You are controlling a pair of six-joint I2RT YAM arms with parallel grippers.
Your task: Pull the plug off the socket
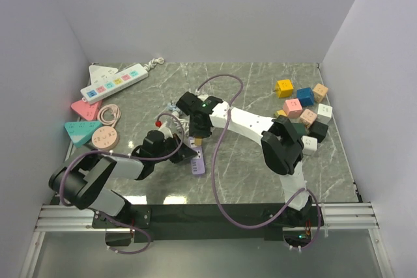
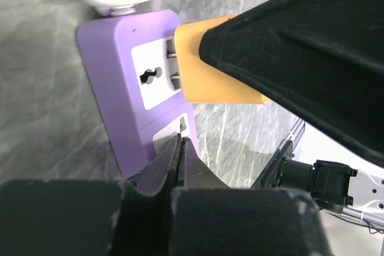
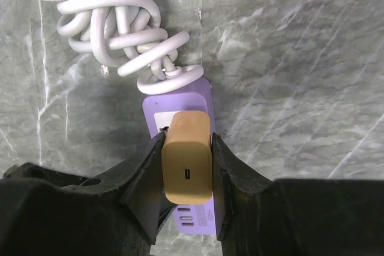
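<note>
The purple power strip (image 2: 111, 70) lies flat on the grey marbled table (image 3: 300, 58), just ahead of the 2 arm bases and about midway between them. Its white braided cord (image 3: 114, 22) sits in a knotted heap at the strip's far end. A tan plug (image 3: 187, 166) stands in the outlet face nearest that cord end. In the left wrist view, 2 metal prongs show between the plug body and the white face.

The right gripper (image 3: 187, 148) comes down over the strip, its jaws pinching the plug on 2 opposite sides. The left gripper (image 2: 180, 148) has its jaws pressed together, with the tips at the strip's next outlet face, just beside the plug. Whether they press on it I cannot tell.

A long white power strip (image 1: 114, 81) lies well to the far left of the purple one, and coloured blocks (image 1: 303, 105) sit well to its far right.
</note>
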